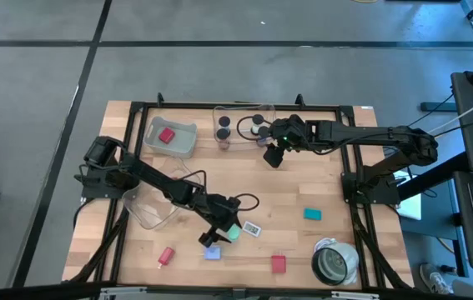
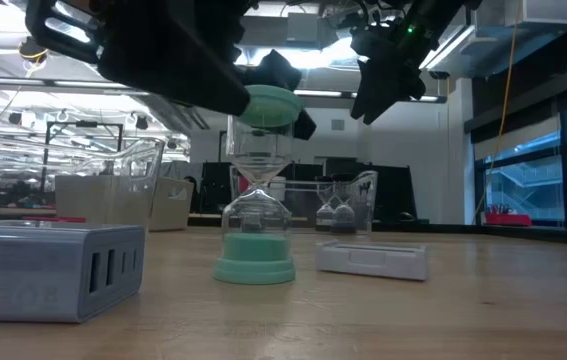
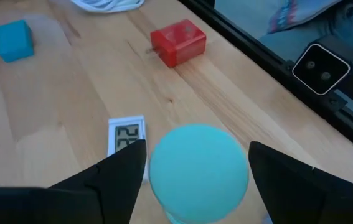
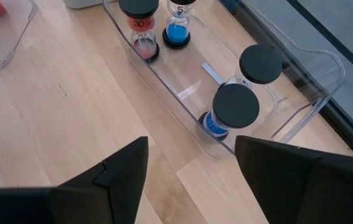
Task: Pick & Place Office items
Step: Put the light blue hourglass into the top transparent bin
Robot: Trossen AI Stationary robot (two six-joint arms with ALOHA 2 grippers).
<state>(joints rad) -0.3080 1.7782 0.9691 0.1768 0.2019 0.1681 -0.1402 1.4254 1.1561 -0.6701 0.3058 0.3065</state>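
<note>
The pale wooden tabletop [image 1: 303, 250] stands on grey floor, with a glass-walled office hall behind it. Near the middle of the front edge, the left gripper [image 1: 220, 231] has its fingers spread wide either side of a teal sand timer [image 2: 255, 200], not closed on its cap. From table height the timer stands upright between a grey charger block [image 2: 48, 270] and a small white digital display [image 2: 371, 258]. The left wrist camera reads the display's digits and shows a red block [image 3: 178, 42] and a blue block [image 3: 14, 40] beyond. The right gripper [image 1: 274, 156] hangs open near the back edge over a clear bin [image 4: 301, 93] holding black-capped sand timers [image 4: 235, 106].
</note>
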